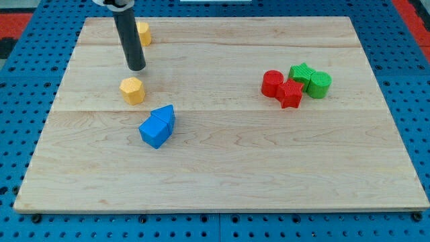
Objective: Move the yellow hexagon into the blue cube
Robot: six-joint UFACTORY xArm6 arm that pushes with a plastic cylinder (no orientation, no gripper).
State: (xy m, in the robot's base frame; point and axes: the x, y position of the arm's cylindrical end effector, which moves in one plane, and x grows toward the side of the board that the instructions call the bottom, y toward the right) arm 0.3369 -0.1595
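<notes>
While you look down on the wooden board (222, 168), you see it fill most of the view, resting on a blue pegboard surface (20, 81). Your dark rod (127, 37) comes down from the view's top left, and my tip (136, 68) sits on the board just above the yellow hexagon (133, 89), near it but with a small gap between them. You have no claw to read here: the arm ends in that plain rod, so nothing is spread, pressed together or pinching.

Look to the view's right for a tight cluster: a red cylinder (272, 83) touching a red star (291, 93), with a green star (302, 72) and a green cylinder (320, 84) close against them.

Left of centre you find the blue cube (154, 131), with a second blue block (165, 115), shape unclear, touching its upper right side. Your yellow hexagon lies just up and left of the blue cube, apart from it. Another yellow block (143, 33) sits near the top edge, partly hidden behind the rod.
</notes>
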